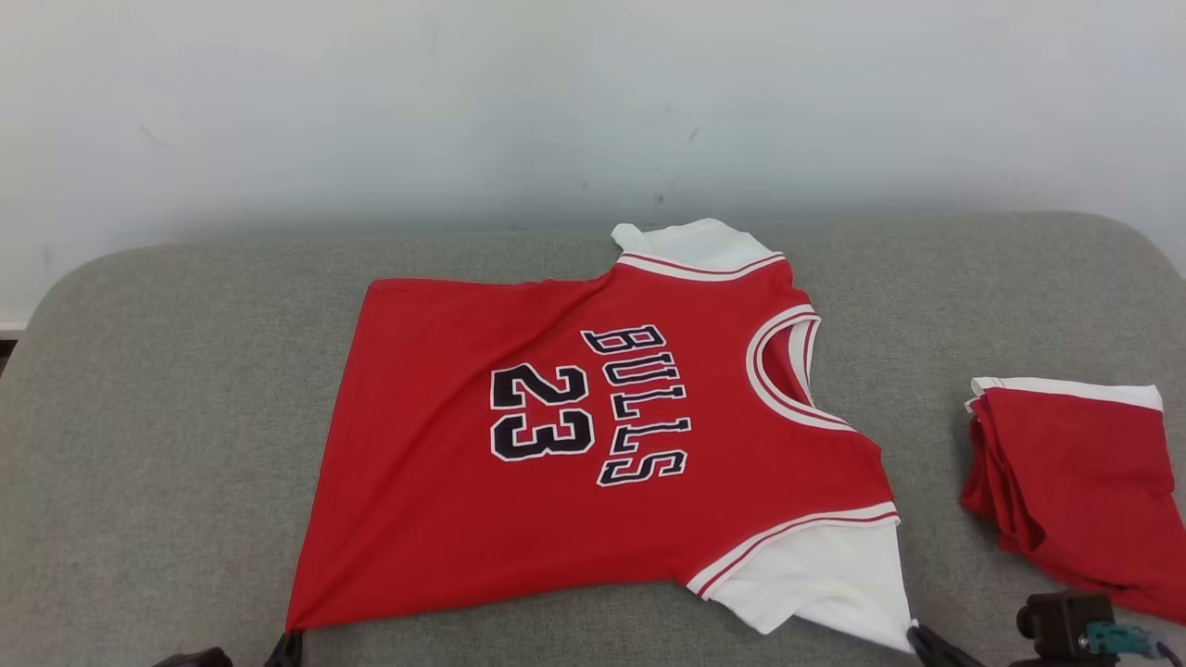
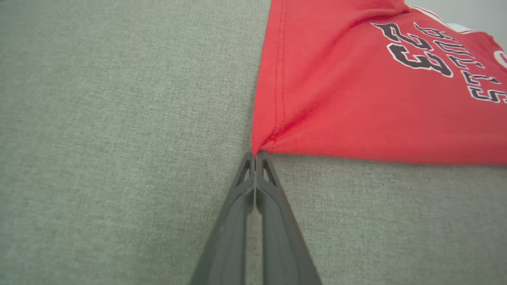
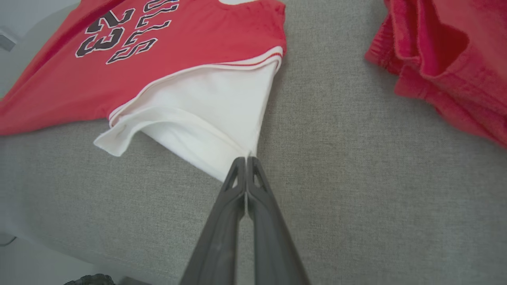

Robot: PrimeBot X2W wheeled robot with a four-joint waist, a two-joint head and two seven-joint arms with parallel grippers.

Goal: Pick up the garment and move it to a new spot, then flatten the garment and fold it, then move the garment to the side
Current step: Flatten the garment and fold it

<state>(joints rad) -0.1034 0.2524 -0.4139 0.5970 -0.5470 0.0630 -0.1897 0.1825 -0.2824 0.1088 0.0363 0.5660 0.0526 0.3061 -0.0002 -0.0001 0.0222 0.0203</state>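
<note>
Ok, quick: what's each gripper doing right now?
Left gripper: shut on a hem corner of the red Bulls jersey.
Right gripper: shut on its white sleeve.

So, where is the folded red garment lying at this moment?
In the head view the folded red garment lies at the right side of the grey cushion. It is apart from the spread red jersey, beyond its white sleeve.

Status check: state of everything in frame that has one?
jersey: spread out, print up, not folded
left gripper: jaws shut on jersey's hem corner
right gripper: jaws shut on jersey's white sleeve corner
red cloth: folded, lying apart from jersey
</note>
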